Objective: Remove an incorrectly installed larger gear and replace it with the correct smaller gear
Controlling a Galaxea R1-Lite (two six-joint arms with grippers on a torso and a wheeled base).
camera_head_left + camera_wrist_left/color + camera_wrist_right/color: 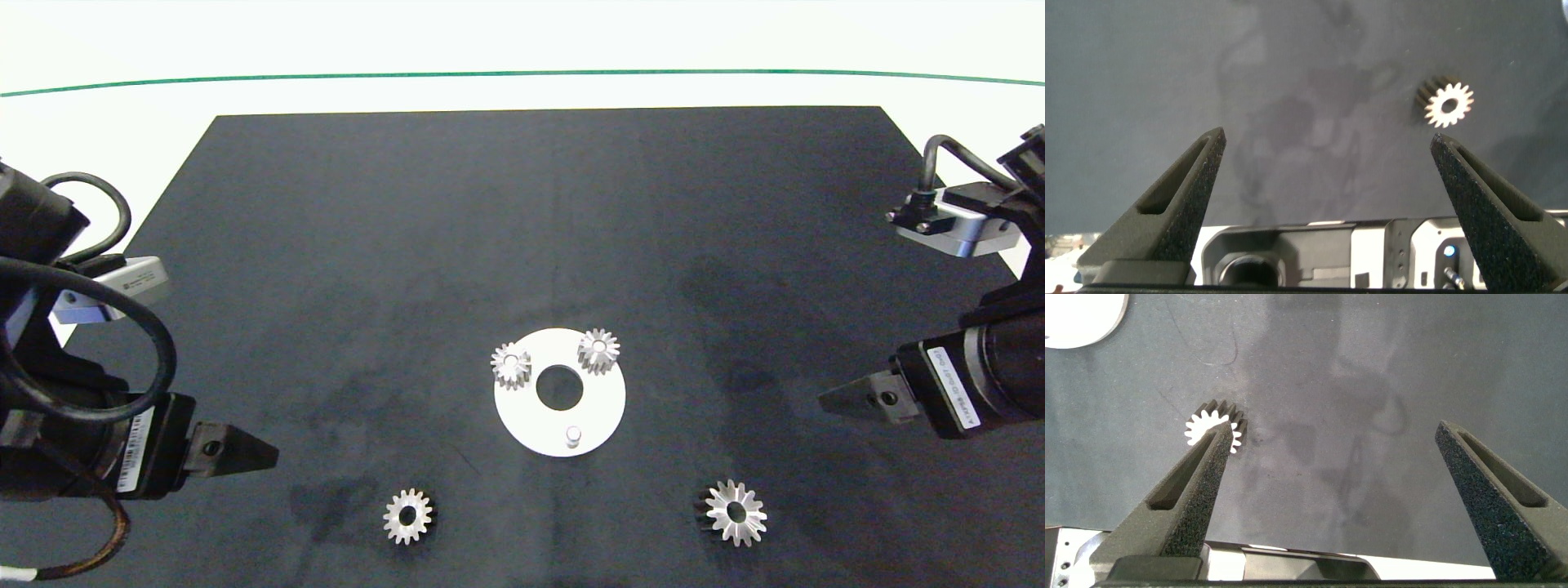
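Now larger gear (735,512) silvery, starburst-toothed, flat on mat; smaller gear (407,516) blunt-toothed; both grippers wide, empty.

- Illumination: bright, even, from overhead; pale table (522,41) washed out beyond the dark mat (522,229).
- Glare: white disc (522,416) and smaller gear (1447,102) overexposed.
- Shadows: short, soft.
- Distortion: the green line (522,73) at the far edge bows.
- Focus: sharp overhead; wrist views softer.
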